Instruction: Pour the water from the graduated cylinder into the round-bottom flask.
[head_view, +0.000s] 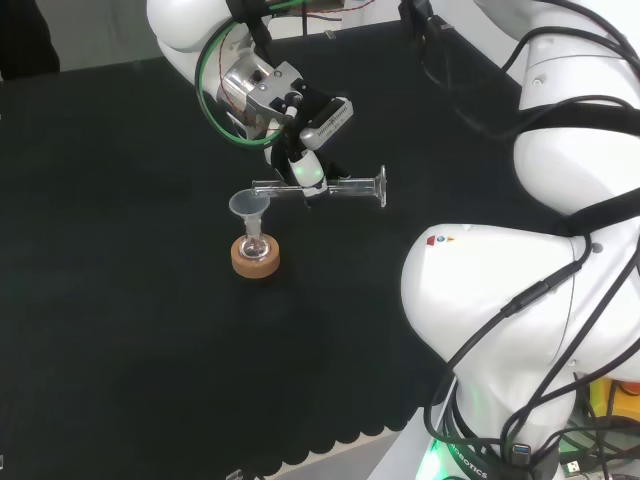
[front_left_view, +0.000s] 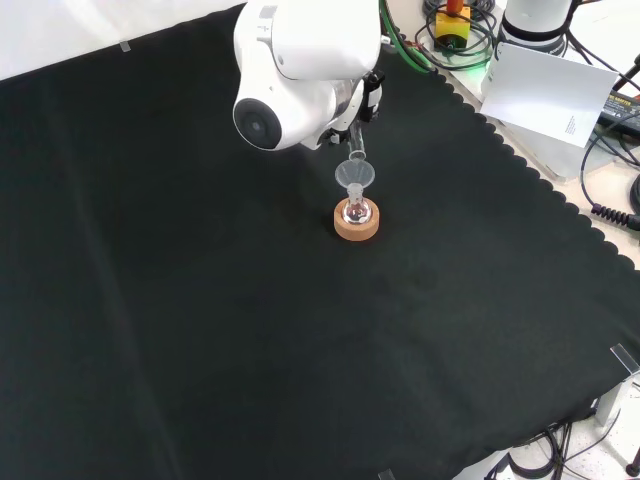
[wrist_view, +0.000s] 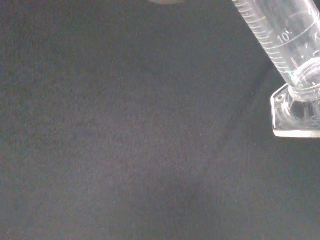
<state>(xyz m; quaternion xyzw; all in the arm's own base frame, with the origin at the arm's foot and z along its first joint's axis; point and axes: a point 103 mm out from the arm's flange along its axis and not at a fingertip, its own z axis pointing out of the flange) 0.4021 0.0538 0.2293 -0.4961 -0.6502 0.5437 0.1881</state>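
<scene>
In the head view the hand (head_view: 300, 140) is shut on a clear graduated cylinder (head_view: 345, 186), which it holds level above the cloth. The cylinder's mouth is at the rim of a clear funnel (head_view: 249, 207) and its foot (head_view: 381, 187) points right. The funnel sits in the neck of a small round-bottom flask (head_view: 254, 247) on a cork ring (head_view: 255, 259). In the front view the funnel (front_left_view: 354, 177), flask (front_left_view: 356, 212) and cork ring (front_left_view: 357, 225) stand just below the arm's white link, with the cylinder (front_left_view: 357, 150) above the funnel. The wrist view shows the cylinder's marked tube (wrist_view: 280, 37) and foot (wrist_view: 296, 115).
The arm's big white links (head_view: 520, 290) take up the right of the head view. In the front view the cloth's scalloped edge (front_left_view: 540, 180) runs down the right, with cables and a white sheet (front_left_view: 545, 90) beyond it.
</scene>
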